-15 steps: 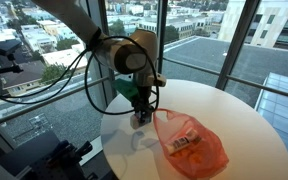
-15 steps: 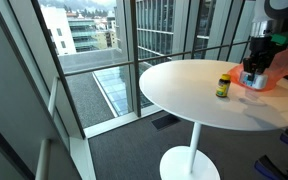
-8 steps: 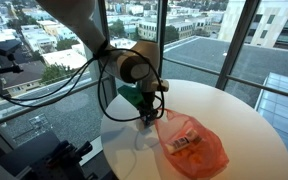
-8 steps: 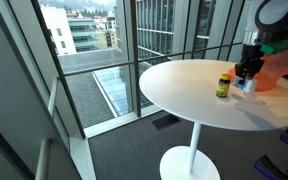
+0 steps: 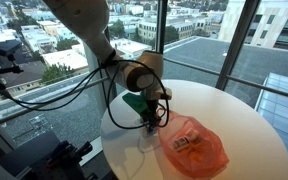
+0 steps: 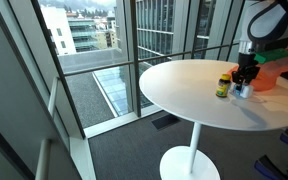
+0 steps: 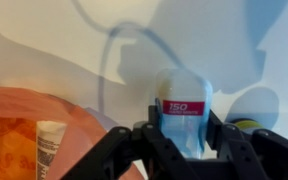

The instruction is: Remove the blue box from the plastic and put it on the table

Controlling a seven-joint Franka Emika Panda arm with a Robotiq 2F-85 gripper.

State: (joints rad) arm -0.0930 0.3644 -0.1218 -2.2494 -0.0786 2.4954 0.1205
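Clamping the blue box (image 7: 182, 90) between its dark fingers (image 7: 144, 142), the gripper (image 7: 184, 128) is closed narrowly on the carton's two sides. In the wrist view a red label reading "150" runs across the face of the box. The box is outside the orange plastic bag (image 7: 24, 130), just beside the bag's edge, over bare white table (image 7: 44, 40). The pictures do not settle whether its bottom touches the tabletop.

In an exterior view the gripper (image 5: 149, 122) points straight down just beside the bag (image 5: 196, 150), on the side of the bag nearer the table rim (image 5: 119, 140), and the arm (image 5: 89, 30) arches up and away from the bag. Small packages show through the bag's thin orange film.

In an exterior view the pale box (image 6: 244, 90) sits low in the gripper (image 6: 245, 82), in front of the bag (image 6: 276, 72). A small bottle (image 6: 223, 86) with a yellow label stands upright on the table (image 6: 184, 100), on the far side of the box from the bag and apart from both
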